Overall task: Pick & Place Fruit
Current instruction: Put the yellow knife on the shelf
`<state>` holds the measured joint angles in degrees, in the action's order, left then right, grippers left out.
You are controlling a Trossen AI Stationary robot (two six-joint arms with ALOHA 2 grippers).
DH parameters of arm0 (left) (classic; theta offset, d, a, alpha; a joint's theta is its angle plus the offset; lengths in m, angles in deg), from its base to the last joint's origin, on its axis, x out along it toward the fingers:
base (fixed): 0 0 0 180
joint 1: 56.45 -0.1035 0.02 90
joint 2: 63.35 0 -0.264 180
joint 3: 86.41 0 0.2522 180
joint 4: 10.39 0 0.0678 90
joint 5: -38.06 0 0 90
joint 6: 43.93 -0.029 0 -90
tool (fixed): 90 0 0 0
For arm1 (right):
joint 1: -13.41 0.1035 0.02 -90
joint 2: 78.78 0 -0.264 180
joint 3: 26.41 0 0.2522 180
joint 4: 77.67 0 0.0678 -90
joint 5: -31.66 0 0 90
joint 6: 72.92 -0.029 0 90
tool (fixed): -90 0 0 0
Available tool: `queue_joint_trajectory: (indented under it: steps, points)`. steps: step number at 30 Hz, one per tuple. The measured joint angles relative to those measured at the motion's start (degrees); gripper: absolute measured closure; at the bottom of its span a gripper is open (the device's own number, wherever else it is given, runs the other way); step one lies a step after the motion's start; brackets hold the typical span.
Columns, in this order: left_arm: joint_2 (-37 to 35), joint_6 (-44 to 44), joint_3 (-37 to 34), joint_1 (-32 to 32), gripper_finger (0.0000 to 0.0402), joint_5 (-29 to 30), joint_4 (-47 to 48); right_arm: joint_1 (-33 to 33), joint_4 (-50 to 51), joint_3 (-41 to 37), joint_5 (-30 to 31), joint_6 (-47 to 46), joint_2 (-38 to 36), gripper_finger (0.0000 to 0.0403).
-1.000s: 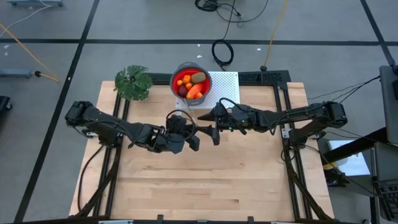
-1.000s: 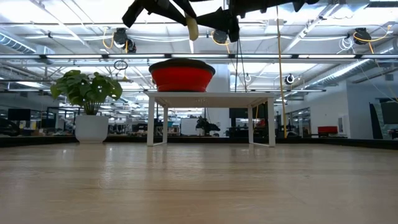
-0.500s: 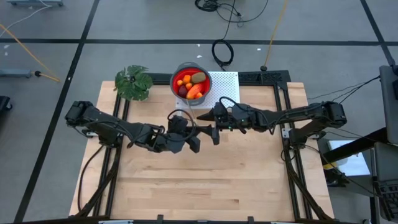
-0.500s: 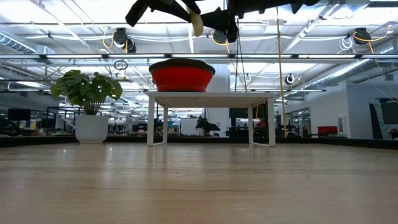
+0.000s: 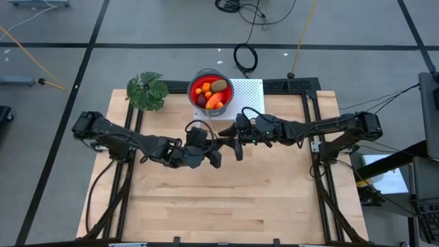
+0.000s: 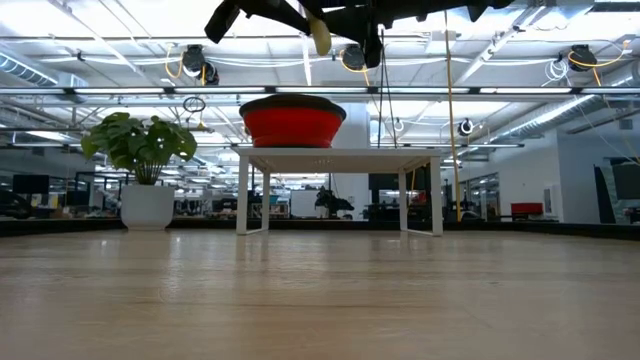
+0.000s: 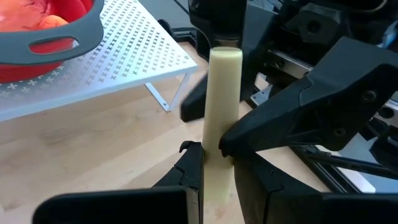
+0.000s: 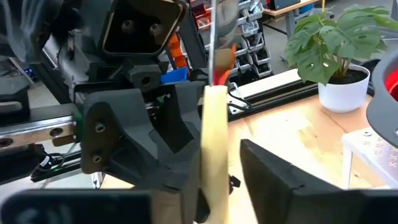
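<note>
The fruit lies in a red bowl with a grey rim on a white perforated stand at the table's far side. The bowl also shows in the low view. My left gripper is shut on a slim pale-yellow knife high above mid-table. The knife also shows in the low view. My right gripper faces it, open. Its fingers stand on either side of the knife's handle. My left gripper pinches the knife's pale-yellow handle between its two fingers. The handle runs on past the fingertips to its blunt free end. The knife is lifted clear of the table, its pale end pointing down. My right gripper has one finger close against the handle's side; I cannot tell whether it touches.
A green leafy plant in a white pot stands at the table's far left and also shows in the low view. The stand's legs rest on the far side of the table. The wooden table top lies in front of both arms.
The knife's pale lower end has risen a little in my left gripper and drawn closer to my right gripper.
</note>
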<state>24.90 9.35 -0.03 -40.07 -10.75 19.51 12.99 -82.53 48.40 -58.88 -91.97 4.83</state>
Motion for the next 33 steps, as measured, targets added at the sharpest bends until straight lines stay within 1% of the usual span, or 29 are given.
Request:
queue_joint_trajectory:
  steps: [4, 7, 12, 16, 20, 23, 28, 33]
  points:
    - [0.0, 0.8, 0.0, 0.0, 0.0350, 0.0, 0.0, 0.0, 0.1, 0.0, -0.2, 0.2, 0.0, 0.0340]
    - [0.0, 1.1, 0.0, 0.1, 0.0350, 0.2, 0.1, 0.0, 0.3, 0.0, -1.0, 0.2, 0.0, 0.0362]
    - [0.0, 1.3, 0.0, 0.3, 0.0350, 0.0, 0.3, 0.0, 0.5, 0.0, -1.2, 0.1, 0.0, 0.0363]
    - [0.0, 0.2, 0.0, 0.2, 0.0348, -2.0, 0.5, 0.0, 1.2, 0.0, -1.5, -0.3, 0.0, 0.0363]
    - [0.0, -0.2, 0.0, 0.3, 0.0328, -3.1, 0.6, -0.2, 1.5, 0.0, -2.3, -0.4, 0.0, 0.0363]
    - [0.0, -0.2, 0.0, 0.3, 0.0308, -3.4, 0.6, -0.4, 1.9, 0.0, -2.9, -0.4, -0.3, 0.0377]
    - [0.0, -0.3, 0.0, 0.3, 0.0279, -3.7, 0.3, -0.9, 3.6, 0.0, -2.6, -0.8, -0.8, 0.0377]
    - [-0.1, -0.7, 0.0, 0.7, 0.0267, -4.0, -0.2, -1.9, 5.9, -0.2, -2.3, -1.1, -1.4, 0.0377]
